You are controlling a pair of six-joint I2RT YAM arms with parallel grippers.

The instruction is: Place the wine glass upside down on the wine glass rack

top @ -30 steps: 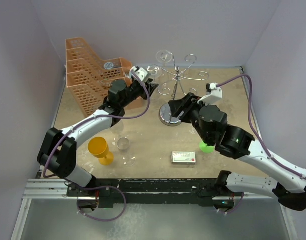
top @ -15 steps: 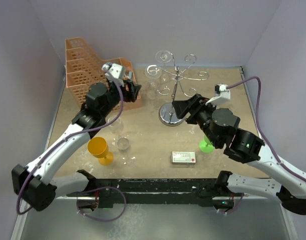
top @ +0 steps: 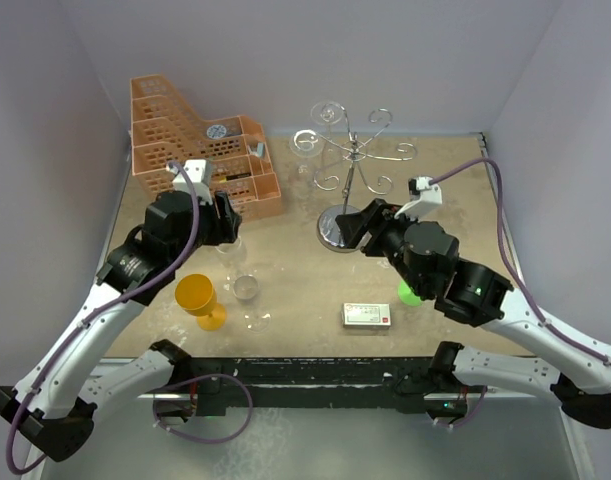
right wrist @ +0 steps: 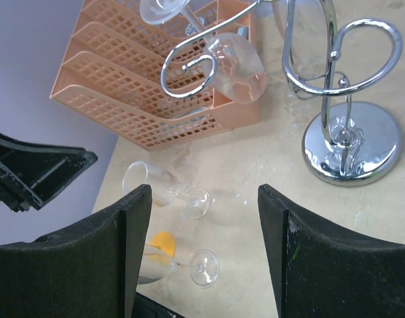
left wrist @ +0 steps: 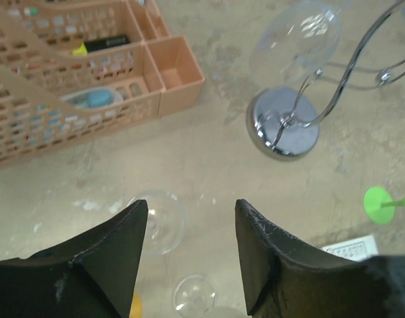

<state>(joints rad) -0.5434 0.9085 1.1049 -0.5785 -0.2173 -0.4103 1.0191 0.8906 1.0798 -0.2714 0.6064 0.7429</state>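
Note:
The chrome wine glass rack [top: 351,160] stands at the back middle on its round base. A clear wine glass [top: 305,144] hangs upside down from one of its left arms; it shows in the left wrist view [left wrist: 296,41] and the right wrist view [right wrist: 238,63]. My left gripper [top: 225,214] is open and empty, well left of the rack, above two clear glasses on the table [left wrist: 156,222]. In its own view the left gripper [left wrist: 191,207] holds nothing. My right gripper [top: 351,226] is open and empty next to the rack's base [right wrist: 351,142], and its own view [right wrist: 203,189] shows nothing between the jaws.
An orange lattice basket [top: 185,150] stands at the back left. Two clear glasses [top: 247,288] stand on the table near a yellow goblet [top: 198,298]. A green goblet [top: 413,292] and a white box [top: 366,316] sit at the front right.
My left gripper has drawn back from the rack toward the near left, open and empty. The glass stays hanging on the rack. The right arm shifted slightly.

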